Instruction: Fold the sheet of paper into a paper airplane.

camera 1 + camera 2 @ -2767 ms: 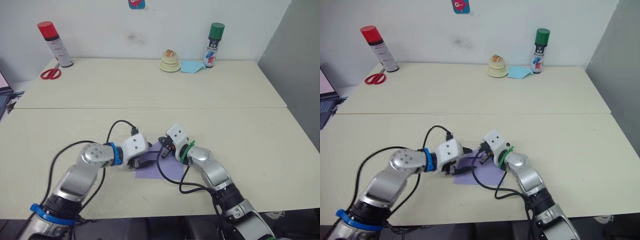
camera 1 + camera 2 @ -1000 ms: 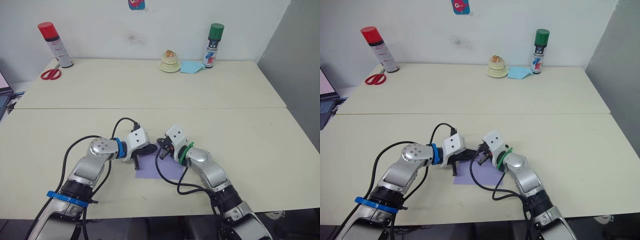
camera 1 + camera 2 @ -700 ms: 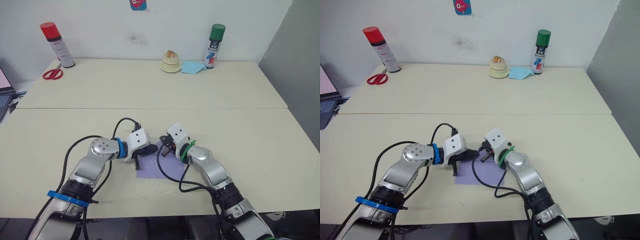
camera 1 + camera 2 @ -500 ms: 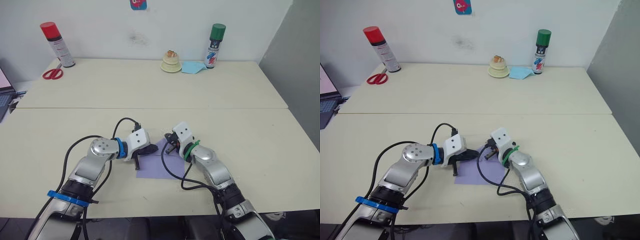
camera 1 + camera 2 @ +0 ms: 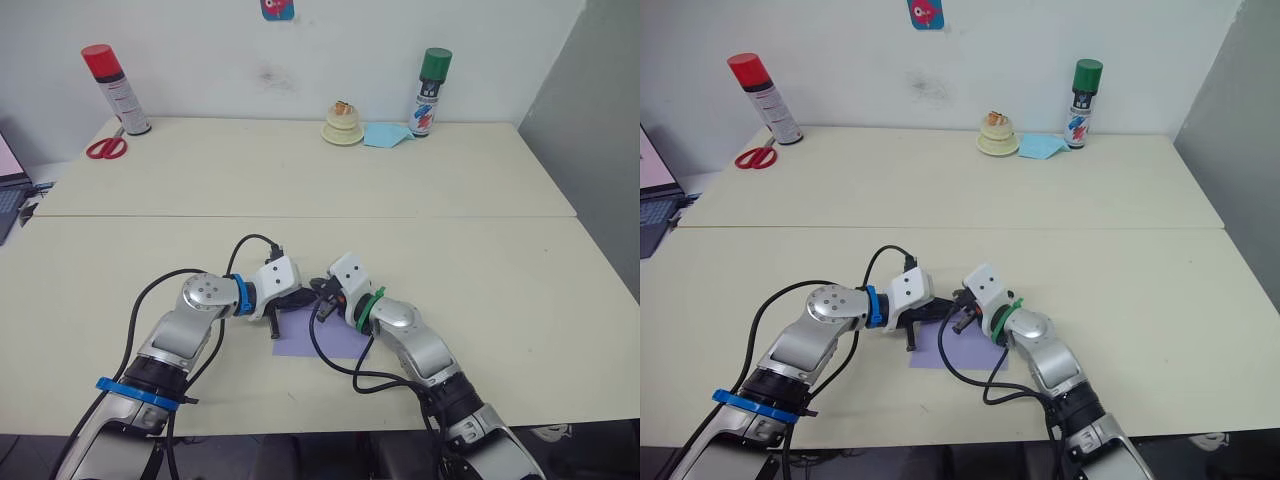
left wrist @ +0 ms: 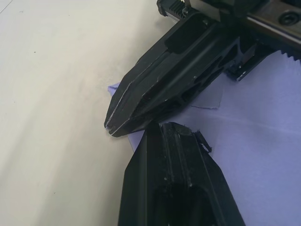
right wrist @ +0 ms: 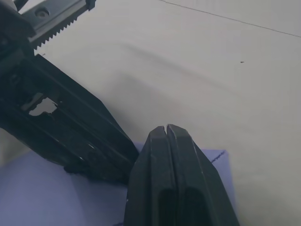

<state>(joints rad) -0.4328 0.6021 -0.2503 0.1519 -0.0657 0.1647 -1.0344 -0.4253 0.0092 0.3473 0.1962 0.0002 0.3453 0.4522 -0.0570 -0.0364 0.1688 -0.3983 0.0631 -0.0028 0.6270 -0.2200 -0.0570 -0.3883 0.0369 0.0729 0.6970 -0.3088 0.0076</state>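
The lavender sheet of paper (image 5: 296,343) lies flat on the cream table near its front edge. My left gripper (image 5: 300,299) is shut, and its tips rest at the sheet's far left corner. My right gripper (image 5: 321,291) is also shut, pointing left with its tips right beside the left one's. In the left wrist view the right gripper's fingers (image 6: 160,94) cross over the sheet of paper (image 6: 263,146) and end just past its corner. The right wrist view has the right gripper (image 7: 165,128) pressed together over the sheet of paper (image 7: 33,188). Whether either grips the sheet I cannot tell.
Along the back edge of the table stand a red-capped spray can (image 5: 115,88), red scissors (image 5: 102,148), a cream stacked object (image 5: 341,124), a light blue paper (image 5: 385,134) and a green-capped spray can (image 5: 430,90). Black cables loop from both wrists over the table.
My right gripper shifted a little to the right, then came back left until its tips met the left gripper's. The left arm has shifted and come down a little, and its gripper has shut. The sheet stays in place.
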